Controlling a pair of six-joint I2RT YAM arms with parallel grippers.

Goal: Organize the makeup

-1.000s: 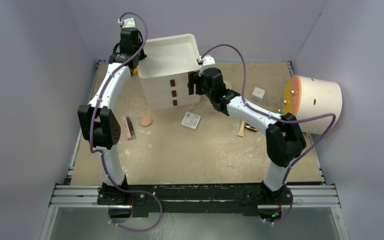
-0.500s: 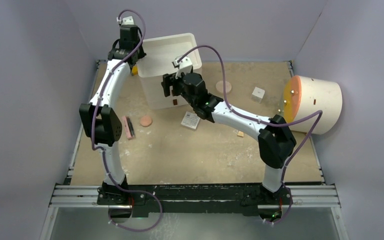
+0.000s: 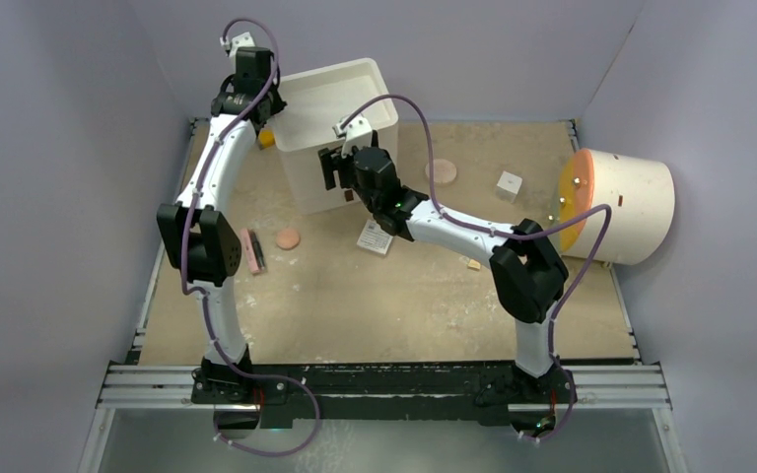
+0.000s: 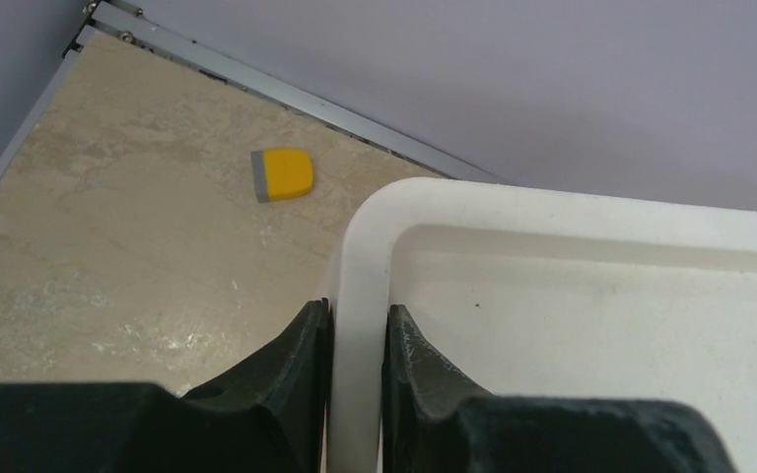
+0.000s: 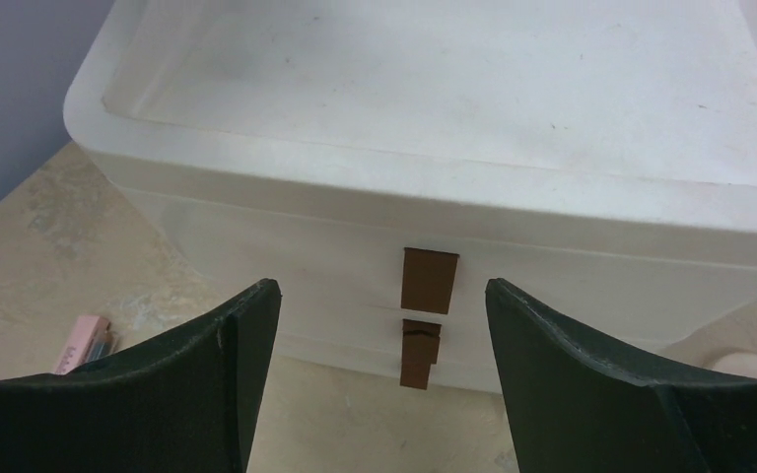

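Facing the white drawer box (image 5: pixel 256 227), the right gripper (image 5: pixel 379 288), jaws spread wide, has a brown tab (image 5: pixel 429 279) mid-frame straight ahead, while the left gripper (image 4: pixel 355 320) pinches its rim.

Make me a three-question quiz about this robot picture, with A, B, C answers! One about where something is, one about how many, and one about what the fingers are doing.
1. Where is the yellow block?
A) on the table beside the white box
B) inside the white box
C) between the right fingers

2. How many round peach discs lie on the table?
A) one
B) two
C) four

3. How are the right fingers?
A) wide open, holding nothing
B) shut tight together
C) shut on a peach disc

Answers:
1 A, it lies on the bare table just outside the box's corner.
2 B, one lies in front of the box to the left, and one lies to the box's right.
3 A, they stand far apart facing the box's front, with nothing between them.
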